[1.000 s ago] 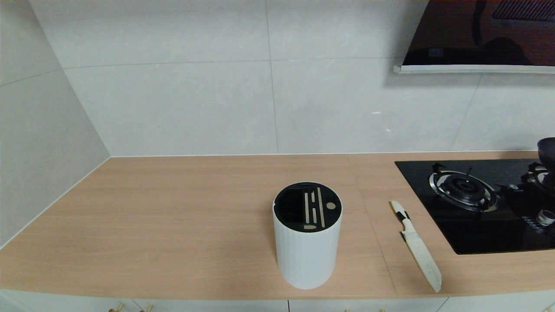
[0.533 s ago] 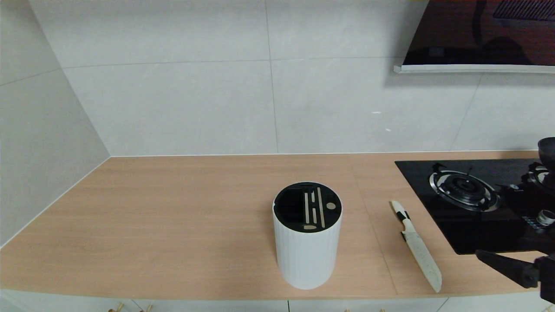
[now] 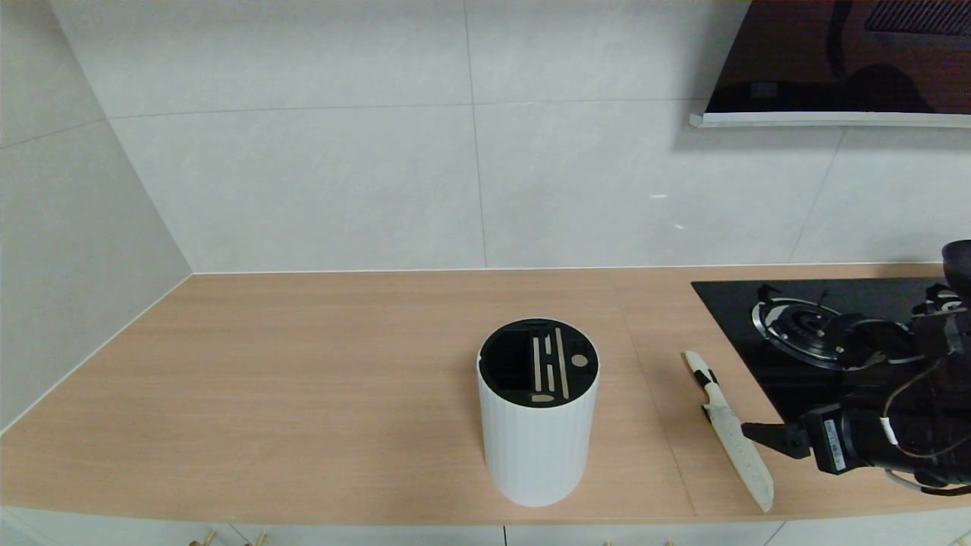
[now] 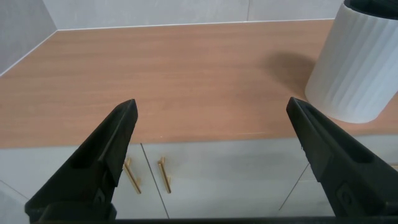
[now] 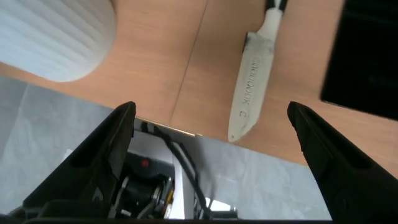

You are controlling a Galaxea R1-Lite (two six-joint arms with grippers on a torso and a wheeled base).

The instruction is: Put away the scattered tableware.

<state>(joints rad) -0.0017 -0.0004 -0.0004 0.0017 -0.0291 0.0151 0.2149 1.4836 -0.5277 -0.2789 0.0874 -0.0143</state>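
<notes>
Head view, knife (image 3: 727,431) handle rearward, blade nearward

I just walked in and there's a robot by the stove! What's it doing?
It is tidying up. The right arm hangs close to the knife, which lies on the counter. Its jaws are open and hold nothing yet. The white holder stands nearby, its slots empty.

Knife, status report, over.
Right claw open beside knife blade. Left claw open near counter edge. Knife flat, ungrasped. Holder to its left, slots empty.
</notes>
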